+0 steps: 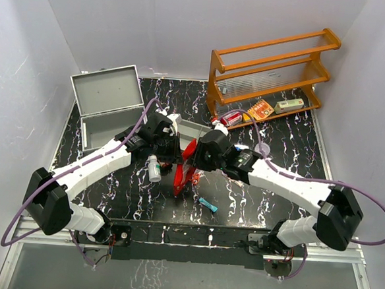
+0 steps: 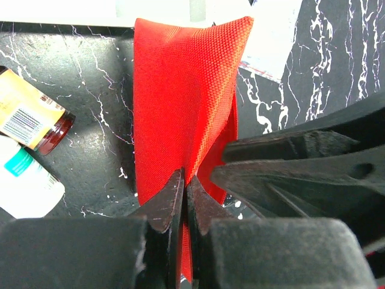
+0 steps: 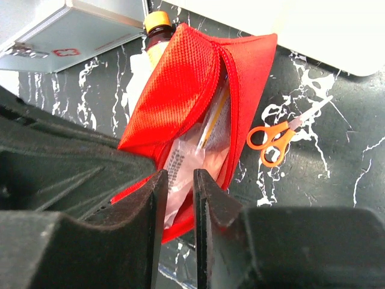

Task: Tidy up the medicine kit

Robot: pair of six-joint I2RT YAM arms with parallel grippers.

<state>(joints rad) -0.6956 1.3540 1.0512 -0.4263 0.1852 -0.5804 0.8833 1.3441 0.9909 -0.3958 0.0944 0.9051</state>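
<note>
Left gripper (image 2: 184, 179) clamps the red pouch (image 2: 180, 90) at the medicine kit's (image 1: 107, 89) four o'clock, while right gripper (image 3: 178, 180) straddles a clear packet (image 3: 185, 153), grip unclear.

medicine kit (image 1: 109, 109) lid blocks far left; white bottle (image 1: 154, 168) beside red pouch (image 1: 184, 174)

The pouch (image 1: 186, 162) lies centre, bottle (image 1: 154, 169) just left, medicine kit (image 1: 109, 105) back-left, rack (image 1: 270, 70) back-right.
</note>
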